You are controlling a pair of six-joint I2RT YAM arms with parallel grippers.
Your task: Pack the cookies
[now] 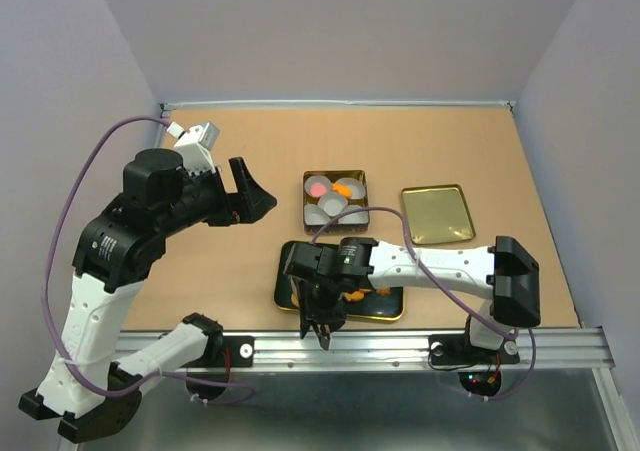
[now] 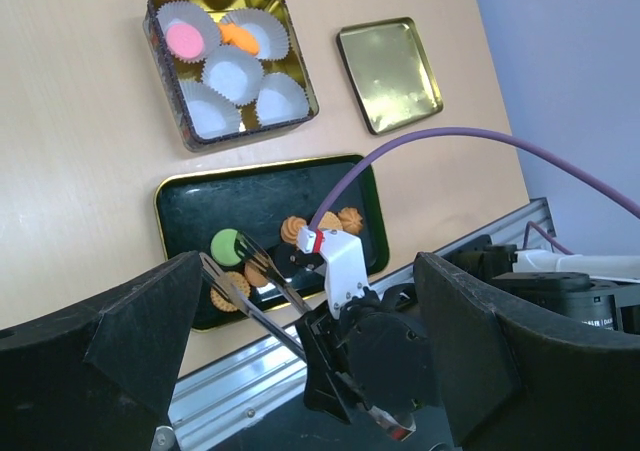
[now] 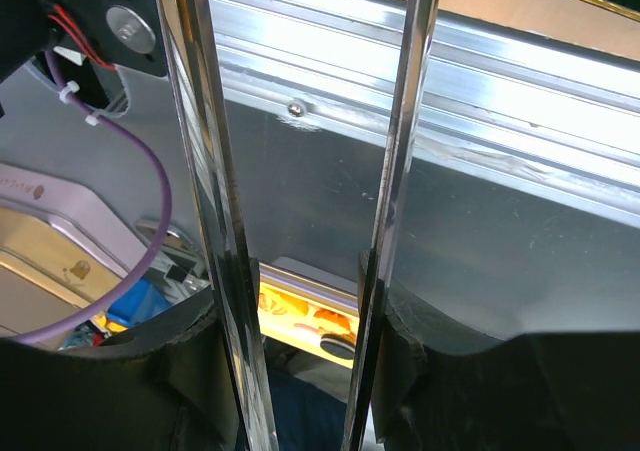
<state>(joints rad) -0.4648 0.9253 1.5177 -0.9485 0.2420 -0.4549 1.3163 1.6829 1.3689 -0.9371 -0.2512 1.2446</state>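
Most of the cookies (image 2: 293, 229) lay loose on the black tray (image 2: 190, 206) at the near edge of the table (image 2: 90, 171): a green cookie (image 2: 227, 244) toward the left, tan rounds just beside it, and orange-brown ones further right. Two were already in the gold tin (image 2: 300, 66) just beyond the tray. A pink cookie (image 2: 185, 39) sat in one of the white paper cups (image 2: 232, 71), and an orange cookie (image 2: 238, 37) lay beside it at the far side. The other cups showed only white. The tin's lid (image 2: 390, 71) lay flat on the table to the right, apart from both tin and tray. My right gripper (image 3: 300, 361) was closed around a pair of metal tongs (image 3: 207, 171), pinching them near their joined end. Their two arms stood apart with nothing showing between them. From my right wrist they reached out over the aluminium rail (image 3: 500, 131) at the table's near edge. From my left wrist their ends lined up with the green cookie and a tan one, though I could not tell whether they touched. My left gripper (image 2: 305, 266) hung above the table to the left of the tin, fingers spread wide and empty.
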